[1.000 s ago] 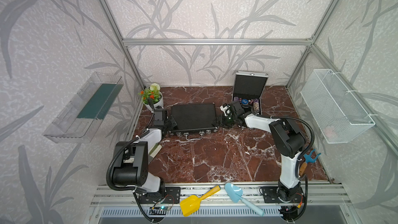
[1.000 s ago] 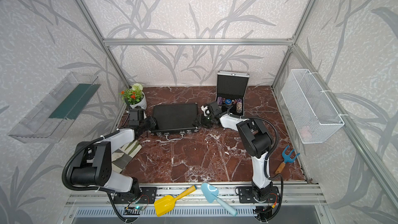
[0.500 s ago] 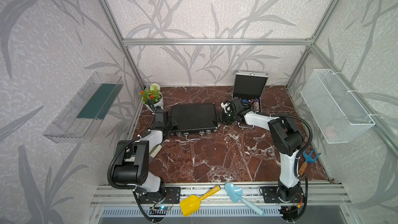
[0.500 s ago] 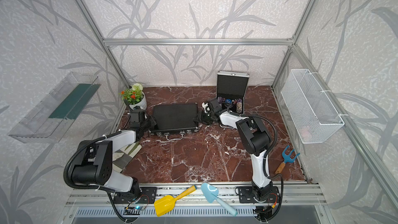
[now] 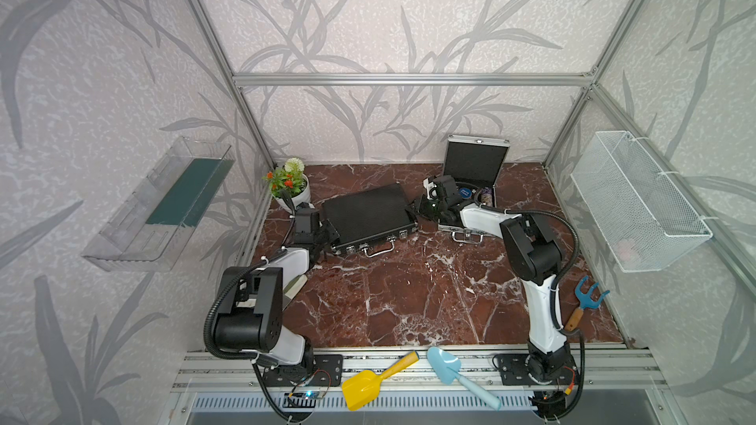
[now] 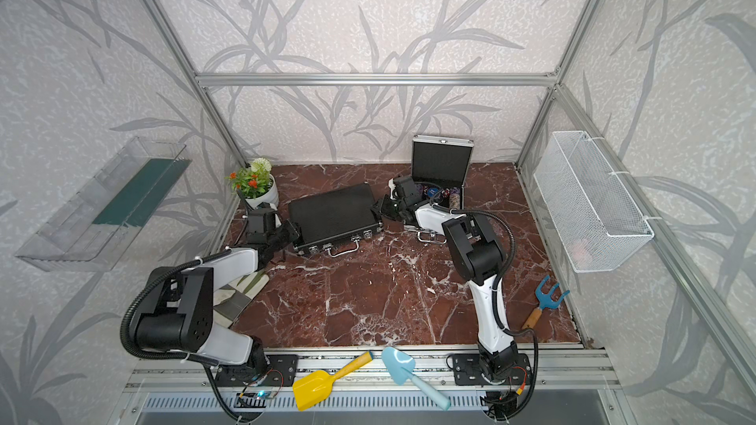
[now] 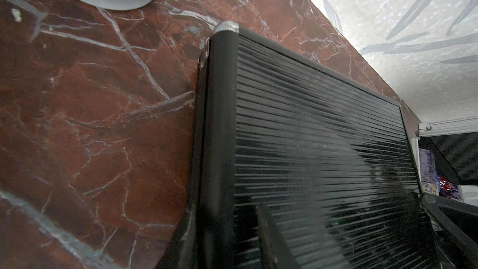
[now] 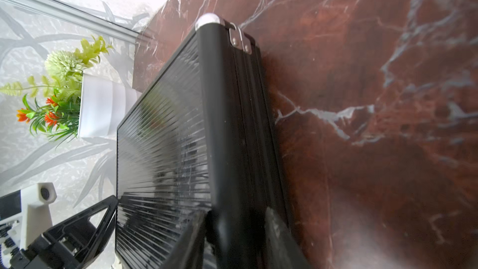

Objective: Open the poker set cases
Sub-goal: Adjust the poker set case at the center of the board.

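The wider black poker set case (image 5: 366, 216) (image 6: 333, 214) lies closed and skewed on the marble, handle toward the front. My left gripper (image 5: 325, 235) (image 7: 223, 210) is at its left end: one finger lies on the ribbed lid, the other against the side wall, shut on that edge. My right gripper (image 5: 415, 208) (image 8: 236, 212) straddles the right end wall the same way, shut on it. The smaller silver poker set case (image 5: 474, 165) (image 6: 439, 163) stands open behind my right wrist, its lid upright and chips (image 5: 466, 192) in its base.
A white flower pot (image 5: 288, 188) stands just behind my left gripper. A wire basket (image 5: 638, 206) and a clear shelf (image 5: 159, 206) hang on the side walls. A blue hand fork (image 5: 585, 300) lies front right. A yellow scoop (image 5: 370, 382) and a blue trowel (image 5: 454, 370) rest on the front rail.
Both grippers have narrowed onto the ends of the black case. The case has turned, its right end swinging toward the back wall.
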